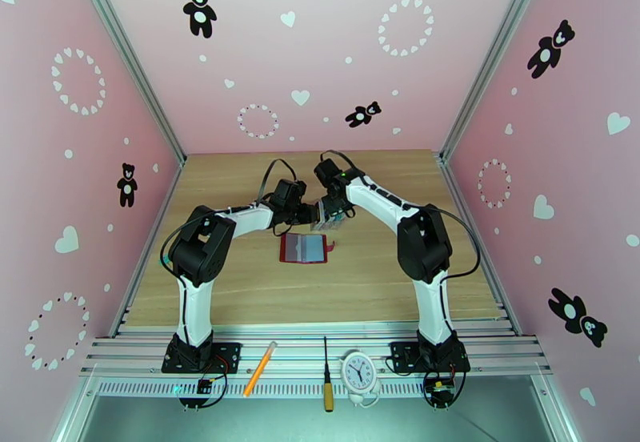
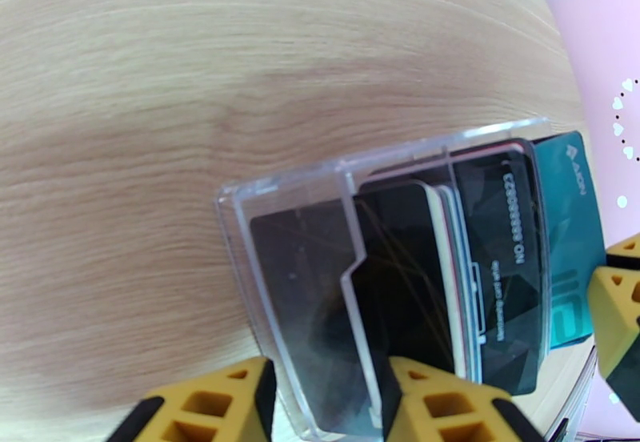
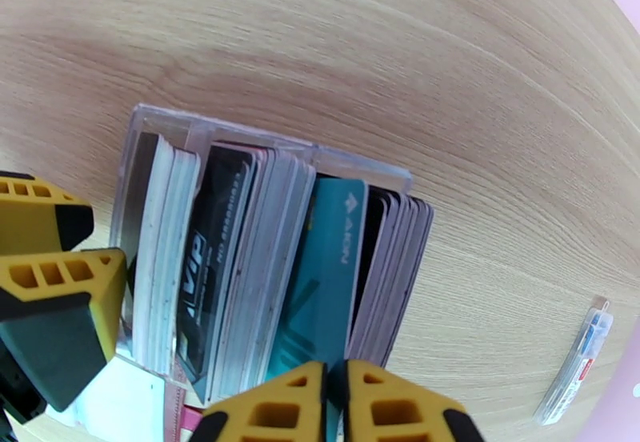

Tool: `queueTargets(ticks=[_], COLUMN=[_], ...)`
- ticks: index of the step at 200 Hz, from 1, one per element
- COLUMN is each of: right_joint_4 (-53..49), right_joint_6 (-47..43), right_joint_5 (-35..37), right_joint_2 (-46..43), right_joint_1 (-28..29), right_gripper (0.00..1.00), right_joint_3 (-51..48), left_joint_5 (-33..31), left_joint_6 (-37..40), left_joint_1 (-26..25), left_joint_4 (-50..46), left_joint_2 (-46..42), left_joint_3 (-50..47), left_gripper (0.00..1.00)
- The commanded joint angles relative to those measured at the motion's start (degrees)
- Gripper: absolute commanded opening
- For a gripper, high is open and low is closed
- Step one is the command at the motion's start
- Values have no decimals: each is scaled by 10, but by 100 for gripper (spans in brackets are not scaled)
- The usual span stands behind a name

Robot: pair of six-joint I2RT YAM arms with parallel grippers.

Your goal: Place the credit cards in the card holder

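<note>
In the middle of the wooden table (image 1: 240, 291), between pink bear-printed walls (image 1: 336, 67), the left claw (image 2: 328, 387) is clamping the clear stand (image 2: 296, 219) while the right claw (image 3: 336, 391) is pinching its teal card (image 3: 328, 275).

Walls (image 1: 320, 51) are pink with black teddy bears and white hearts, and the table (image 1: 240, 275) is pale wood grain. The wallet (image 1: 305, 248) is dark red with grey pockets. The stand (image 2: 280, 195) is see-through. There's a teal card (image 3: 324, 291), a black card (image 3: 210, 259) with white lettering, and pale cards (image 3: 168, 251). Gripper fingers (image 2: 216, 403) are yellow and black. The pencil (image 1: 260, 369) is orange and the clock (image 1: 359, 372) is white.
</note>
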Motion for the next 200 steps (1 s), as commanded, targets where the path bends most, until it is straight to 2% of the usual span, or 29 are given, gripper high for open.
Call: queueTargets(ticks=[1,25,166,200], right_joint_4=[-20,-22,-20,-5], right_joint_6=[-5,-4,9,21], right_joint_5=[11,9,-10,-24], right_joint_2=[-12,-17,-54,-80], right_joint_1=[0,1,11,10], right_gripper=[11,6,4,0], right_joint_3=[10,11,17,-2], left_joint_5=[1,1,1,0], left_joint_6=[0,0,0,0], left_joint_1=[3,3,3,4], left_joint_4=[-28,-28,-30,-30], left_joint_2=[22,22,19,14], left_joint_3=[7,7,6,4], left_gripper=[42,42,42,42])
